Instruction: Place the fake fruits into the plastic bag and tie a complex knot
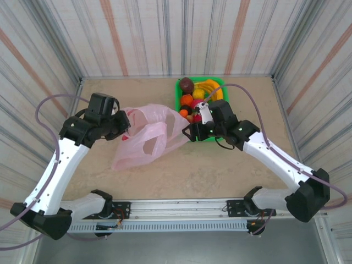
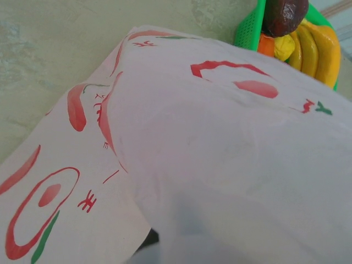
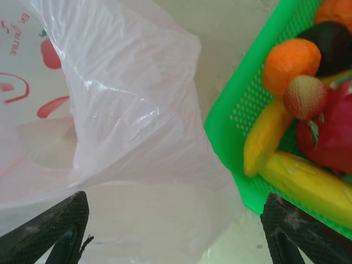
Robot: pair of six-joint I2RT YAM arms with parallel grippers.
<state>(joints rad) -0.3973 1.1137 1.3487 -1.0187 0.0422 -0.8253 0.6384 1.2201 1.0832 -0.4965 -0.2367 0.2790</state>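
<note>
1. The left gripper [image 1: 124,123] is shut tight on the left edge of the plastic bag [image 1: 146,137]. In the left wrist view the pink plastic [image 2: 220,154] is draped right over the lens, so you can't see the fingers themselves.
2. The right gripper [image 1: 192,131] has its jaws spread wide and holds nothing. In its own wrist view it [image 3: 173,212] hangs over the gap where the bag [image 3: 137,110] meets the green basket [image 3: 231,115].
3. The bag hangs crumpled from the left gripper, mouth towards the basket [image 1: 179,88] and just touching its near corner.
4. The fake fruits [image 1: 198,94] are all piled in the basket at the back of the table: bananas [image 3: 264,137], an orange one [image 3: 291,60], the pink dragon fruit [image 3: 335,126] and a dark purple one [image 2: 283,16] on top.
5. I can't see any fruit inside the bag.
</note>
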